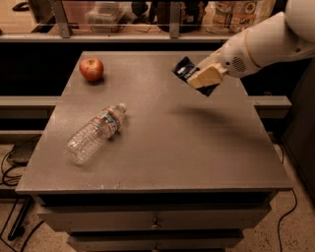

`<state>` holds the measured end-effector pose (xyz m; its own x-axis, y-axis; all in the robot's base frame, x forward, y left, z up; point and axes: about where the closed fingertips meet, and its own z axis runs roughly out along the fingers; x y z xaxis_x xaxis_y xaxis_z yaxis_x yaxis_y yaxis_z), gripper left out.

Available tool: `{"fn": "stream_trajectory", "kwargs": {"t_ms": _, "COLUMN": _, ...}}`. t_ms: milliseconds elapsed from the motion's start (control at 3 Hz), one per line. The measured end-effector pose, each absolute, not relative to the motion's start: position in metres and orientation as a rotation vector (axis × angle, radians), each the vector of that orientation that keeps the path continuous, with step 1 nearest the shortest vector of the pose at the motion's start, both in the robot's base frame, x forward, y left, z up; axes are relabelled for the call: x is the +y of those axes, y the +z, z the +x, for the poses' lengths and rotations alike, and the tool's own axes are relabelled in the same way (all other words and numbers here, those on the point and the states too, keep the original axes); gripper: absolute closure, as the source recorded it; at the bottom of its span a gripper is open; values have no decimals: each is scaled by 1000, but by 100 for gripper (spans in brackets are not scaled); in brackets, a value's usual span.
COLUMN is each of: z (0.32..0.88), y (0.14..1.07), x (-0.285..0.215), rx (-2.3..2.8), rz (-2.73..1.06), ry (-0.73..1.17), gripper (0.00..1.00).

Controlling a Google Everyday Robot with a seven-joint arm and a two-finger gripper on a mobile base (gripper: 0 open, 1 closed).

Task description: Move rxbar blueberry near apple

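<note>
The rxbar blueberry (185, 70) is a dark navy bar held in the air above the right side of the table. My gripper (203, 78) is shut on it, with the white arm reaching in from the upper right. The bar's shadow falls on the tabletop below it. The red apple (91, 69) sits at the table's far left, well apart from the bar.
A clear plastic water bottle (95, 133) lies on its side at the left middle of the grey table (197, 147). A shelf with containers (106, 12) runs behind the table. Cables (10, 167) lie on the floor at the left.
</note>
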<state>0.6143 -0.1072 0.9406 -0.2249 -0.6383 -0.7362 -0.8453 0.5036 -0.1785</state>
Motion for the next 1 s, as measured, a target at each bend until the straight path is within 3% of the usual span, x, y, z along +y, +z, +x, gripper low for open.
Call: {"fn": "stream_trajectory", "kwargs": {"t_ms": 1000, "z": 675, "y": 913, "x": 45, "rx": 1725, "rz": -1380, "ry": 537, "gripper": 100}}
